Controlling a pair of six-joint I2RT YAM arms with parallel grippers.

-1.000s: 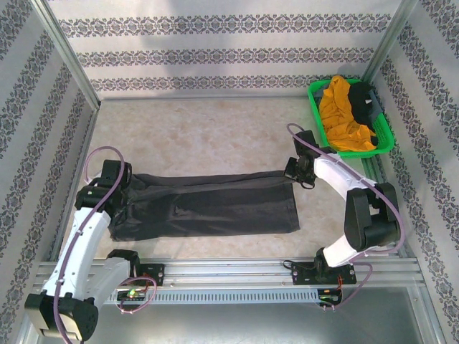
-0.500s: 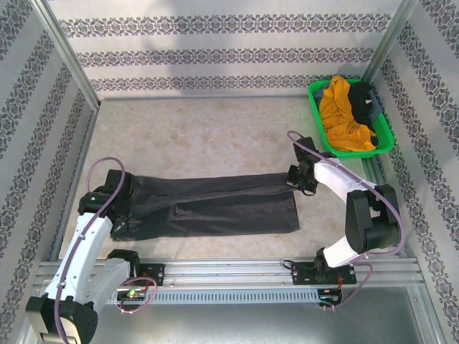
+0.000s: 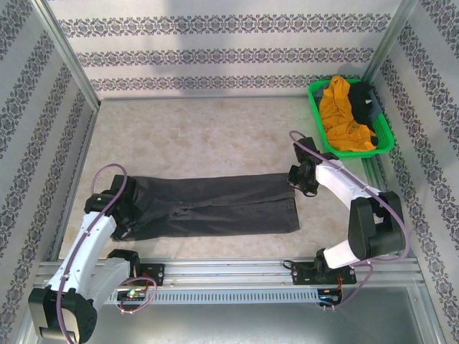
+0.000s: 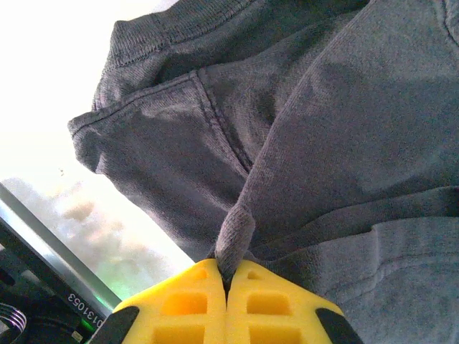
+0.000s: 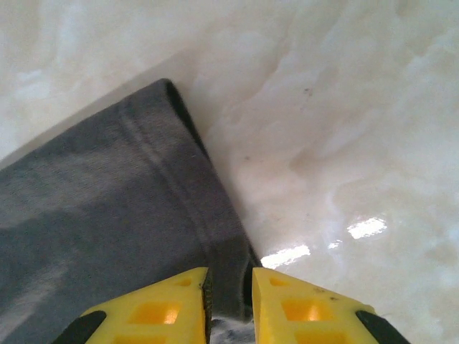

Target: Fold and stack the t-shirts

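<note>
A dark charcoal grey t-shirt lies folded into a long flat strip across the near table. At its left end my left gripper is shut on a pinch of the cloth; in the left wrist view the yellow fingertips squeeze a ridge of grey fabric. My right gripper is at the strip's far right corner. There its jaws stand slightly apart, with the hem lying loose between them. A mustard-orange t-shirt and a black t-shirt are bundled in the basket.
The green plastic basket stands at the back right corner against the patterned wall. Bare marbled table stretches behind the strip. A metal rail runs along the near edge, just in front of the shirt.
The lifted upper layer has been drawn toward the near edge and laid flat on the strip. My left gripper came nearer and lower. My right gripper's jaws have parted off the hem.
</note>
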